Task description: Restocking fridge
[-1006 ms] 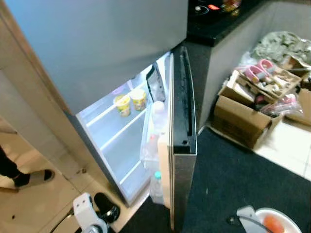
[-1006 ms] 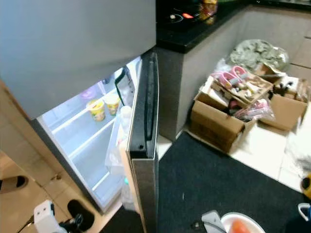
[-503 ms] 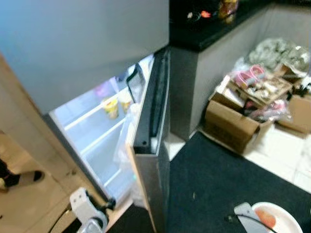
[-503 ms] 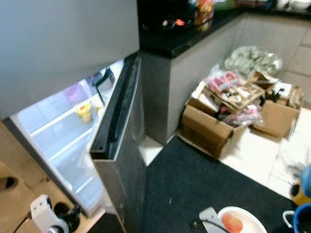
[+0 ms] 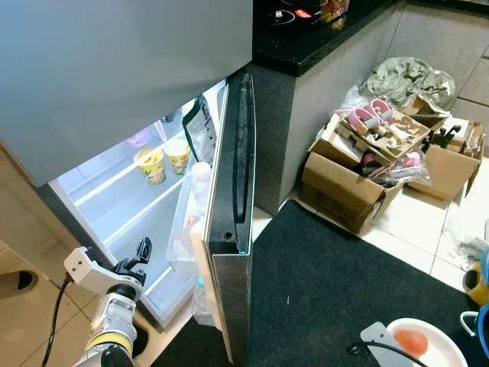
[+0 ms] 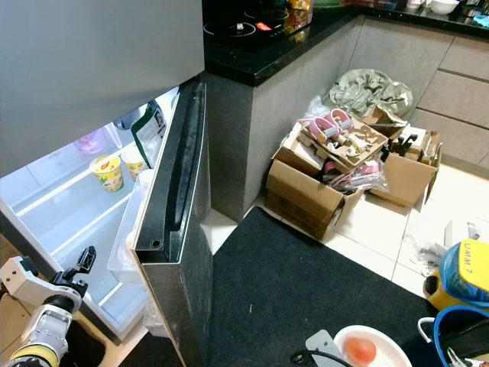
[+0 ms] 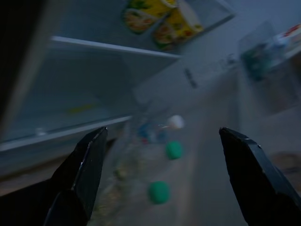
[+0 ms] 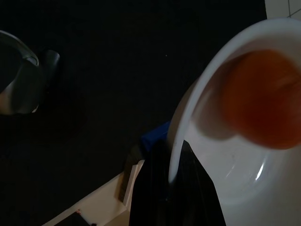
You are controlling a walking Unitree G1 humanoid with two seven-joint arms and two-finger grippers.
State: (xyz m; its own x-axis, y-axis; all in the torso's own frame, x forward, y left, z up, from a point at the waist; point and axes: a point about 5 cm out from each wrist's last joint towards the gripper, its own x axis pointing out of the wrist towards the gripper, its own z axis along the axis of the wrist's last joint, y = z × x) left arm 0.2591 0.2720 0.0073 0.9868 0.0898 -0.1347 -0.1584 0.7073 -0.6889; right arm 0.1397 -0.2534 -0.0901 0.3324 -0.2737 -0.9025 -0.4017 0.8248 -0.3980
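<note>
**Holding the bowl by the open fridge**

Right pincer [image 8: 169,188] clamped on the rim of a white bowl [image 5: 428,348], fingers closed either side of the wall, held low by the robot's right side over the black mat [image 5: 344,267]. Left pincer [image 5: 141,252] spread wide and empty, raised in front of the lower fridge compartment, gripping nothing.

Judged as the door-opening step: bowl in hand, not yet placed. Next move likely called for bringing the right arm round the edge of the fridge door [image 5: 233,229], which stood ajar between bowl and shelves, then setting the bowl level on a bare stretch of shelf [image 5: 141,206]. Door needed swinging wider first; left pincer well placed for that.

Bowl looked shallow, smooth and white, with one round orange item [image 8: 263,96] inside, possibly a fruit; loose, so apt to roll if tipped.

Inside the lit fridge [image 5: 114,183]: two yellow cups [image 5: 163,160] side by side on the upper shelf, bottles [image 5: 200,183] in the door rack. Beyond, cardboard boxes [image 5: 359,180] of clutter on the floor beside a dark worktop [image 5: 321,38].
</note>
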